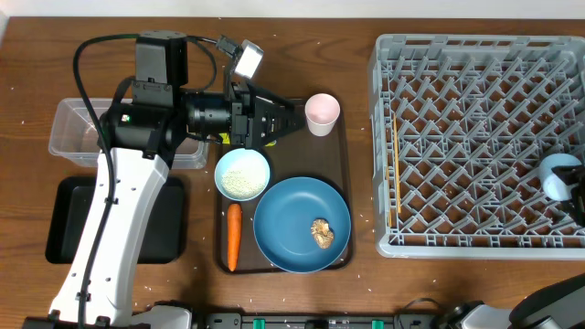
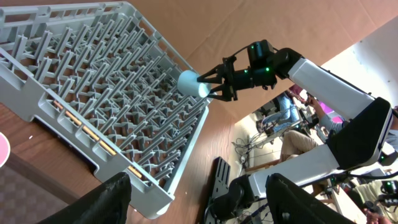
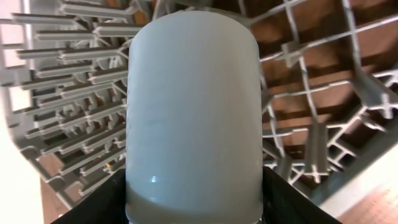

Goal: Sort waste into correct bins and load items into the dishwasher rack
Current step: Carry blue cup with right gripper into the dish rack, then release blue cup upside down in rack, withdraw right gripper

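Note:
My right gripper (image 1: 571, 187) is shut on the small light-blue cup (image 1: 556, 174) and holds it over the right side of the grey dishwasher rack (image 1: 475, 55). The right wrist view shows the cup (image 3: 193, 106) between the fingers (image 3: 193, 202) above the rack's pegs (image 3: 311, 124). My left gripper (image 1: 291, 120) is open and empty, just left of the pale-pink cup (image 1: 322, 113). The light-blue bowl (image 1: 242, 174) holds rice. The blue plate (image 1: 292, 215) carries a brown lump (image 1: 322, 234). The carrot (image 1: 233, 236) lies beside it. A yellow-green packet (image 1: 222, 139) peeks out under the left arm. The tissue is out of view.
The pink cup, bowl, plate and carrot sit on a dark-brown serving tray (image 1: 346, 164). The clear tub (image 1: 73, 128) and black tray (image 1: 64, 228) are at the left, partly under the left arm. A thin yellow stick (image 1: 398, 187) lies in the rack's left edge.

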`<state>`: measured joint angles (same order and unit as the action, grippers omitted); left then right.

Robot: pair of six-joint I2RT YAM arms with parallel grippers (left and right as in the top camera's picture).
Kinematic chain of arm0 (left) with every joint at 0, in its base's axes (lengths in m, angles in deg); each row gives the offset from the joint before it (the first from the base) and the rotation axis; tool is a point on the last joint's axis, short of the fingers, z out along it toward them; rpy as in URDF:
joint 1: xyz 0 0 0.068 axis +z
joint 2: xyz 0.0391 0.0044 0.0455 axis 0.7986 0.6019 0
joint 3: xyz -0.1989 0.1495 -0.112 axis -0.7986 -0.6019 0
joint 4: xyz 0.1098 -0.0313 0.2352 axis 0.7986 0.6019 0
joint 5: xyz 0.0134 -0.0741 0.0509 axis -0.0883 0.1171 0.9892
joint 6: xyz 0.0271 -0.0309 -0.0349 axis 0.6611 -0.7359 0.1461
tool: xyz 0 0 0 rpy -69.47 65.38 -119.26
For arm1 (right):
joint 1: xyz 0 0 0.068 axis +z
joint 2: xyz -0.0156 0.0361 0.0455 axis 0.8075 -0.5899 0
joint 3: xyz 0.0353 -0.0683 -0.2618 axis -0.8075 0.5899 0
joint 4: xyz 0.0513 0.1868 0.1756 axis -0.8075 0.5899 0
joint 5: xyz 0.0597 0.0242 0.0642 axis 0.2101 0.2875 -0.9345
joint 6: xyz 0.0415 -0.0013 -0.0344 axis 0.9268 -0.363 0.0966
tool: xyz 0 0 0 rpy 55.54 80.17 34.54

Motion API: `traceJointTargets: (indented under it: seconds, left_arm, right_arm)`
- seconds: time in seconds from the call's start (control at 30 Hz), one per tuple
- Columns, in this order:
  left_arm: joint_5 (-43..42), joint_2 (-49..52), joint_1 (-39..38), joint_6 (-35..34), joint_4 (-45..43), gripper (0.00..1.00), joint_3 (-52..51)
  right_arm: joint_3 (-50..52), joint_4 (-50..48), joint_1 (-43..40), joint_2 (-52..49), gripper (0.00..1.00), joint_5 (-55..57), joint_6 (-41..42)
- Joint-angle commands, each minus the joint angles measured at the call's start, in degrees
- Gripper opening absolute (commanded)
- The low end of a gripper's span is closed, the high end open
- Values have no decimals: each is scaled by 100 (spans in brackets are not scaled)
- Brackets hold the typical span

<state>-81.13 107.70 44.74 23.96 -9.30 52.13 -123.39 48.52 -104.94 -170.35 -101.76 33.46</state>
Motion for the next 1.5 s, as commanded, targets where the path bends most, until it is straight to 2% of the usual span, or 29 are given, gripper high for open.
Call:
traceJointTargets:
  seconds: [0.0,0.4,0.53,0.73,1.13,1.3,1.47]
  left_arm:
    - [0,-33,20,-22,17,70,24]
    - [83,-33,20,-22,17,70,24]
    - [83,-33,20,-22,42,70,24]
    - [87,-33,20,2,164,70,24]
    - [236,-33,15,0,254,70,22]
    - [236,-33,15,0,271,70,24]
    - [234,-33,15,0,295,70,22]
  right_arm:
    - [-168,15,-33,7,52,-396,-55]
    - [-509,885,-33,334,50,-739,-94]
    - [-507,1032,-33,345,51,-542,-94]
    - [-503,1250,-33,345,56,389,-103]
    - [-474,1360,-33,345,59,682,-221]
    - [-474,1248,-33,345,73,673,-216]
    - [-474,1113,-26,345,74,614,-223]
